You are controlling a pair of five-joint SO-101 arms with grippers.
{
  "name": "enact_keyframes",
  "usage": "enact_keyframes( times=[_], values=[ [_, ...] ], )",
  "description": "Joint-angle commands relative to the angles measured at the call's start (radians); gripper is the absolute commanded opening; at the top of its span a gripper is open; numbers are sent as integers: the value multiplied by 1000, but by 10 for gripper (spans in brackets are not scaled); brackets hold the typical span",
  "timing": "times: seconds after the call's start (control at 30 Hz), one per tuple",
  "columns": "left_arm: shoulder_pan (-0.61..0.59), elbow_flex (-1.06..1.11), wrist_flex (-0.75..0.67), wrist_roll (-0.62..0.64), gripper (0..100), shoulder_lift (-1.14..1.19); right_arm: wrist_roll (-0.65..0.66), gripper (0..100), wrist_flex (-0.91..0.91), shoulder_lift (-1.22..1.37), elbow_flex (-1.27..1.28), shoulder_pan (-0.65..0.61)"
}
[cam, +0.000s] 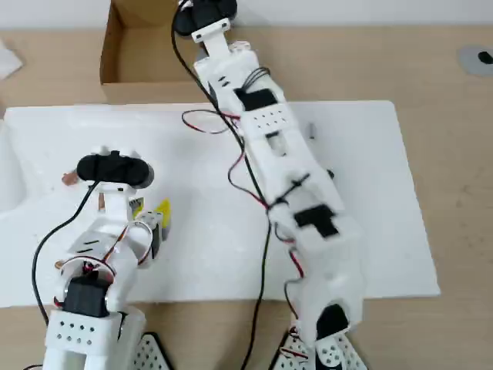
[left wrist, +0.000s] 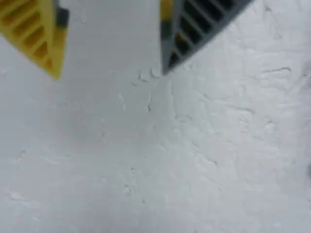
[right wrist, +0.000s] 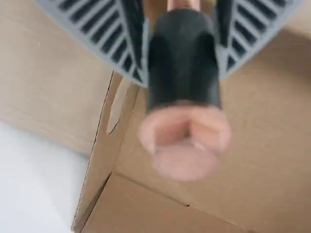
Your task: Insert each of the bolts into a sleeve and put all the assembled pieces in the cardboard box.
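Sleeve (right wrist: 183,48) with bolt (right wrist: 184,141) inserted hangs pinched in right pincer (right wrist: 181,73) over cardboard box (right wrist: 252,165); left pincer (left wrist: 110,70), spread apart, hovers close above white board (left wrist: 194,160) on wooden tabletop (cam: 451,223).

Seeing matte black on the sleeve (right wrist: 183,63), pale copper-pink on the bolt (right wrist: 184,143) head, plain brown all over the cardboard box (right wrist: 262,160). Got grey with dark slanted ribbing on the right gripper (right wrist: 181,76), but one yellow ribbed side and one grey on the left gripper (left wrist: 111,70). Plain white, a bit pitted, on the foam sheet (left wrist: 184,160) at 6 o'clock from the box.
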Motion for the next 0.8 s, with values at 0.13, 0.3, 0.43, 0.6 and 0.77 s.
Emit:
enact_keyframes(
  times=[0.13, 0.3, 0.43, 0.6, 0.77],
  values=[
    [-3, -9, -11, -3, 147, 4, 54, 81, -3, 297, -423, 24],
    [-3, -9, -11, -5, 150, 2, 54, 143, 83, 415, -570, 19],
    [-3, -18, -17, 0, 150, -1, 55, 145, 137, 473, -661, 19],
    [-14, -18, -34, 15, 151, -1, 55, 146, 227, 503, -751, 19],
    [-140, -57, -98, 92, 181, 5, 49, 145, 333, 501, -868, 21]
  ],
)
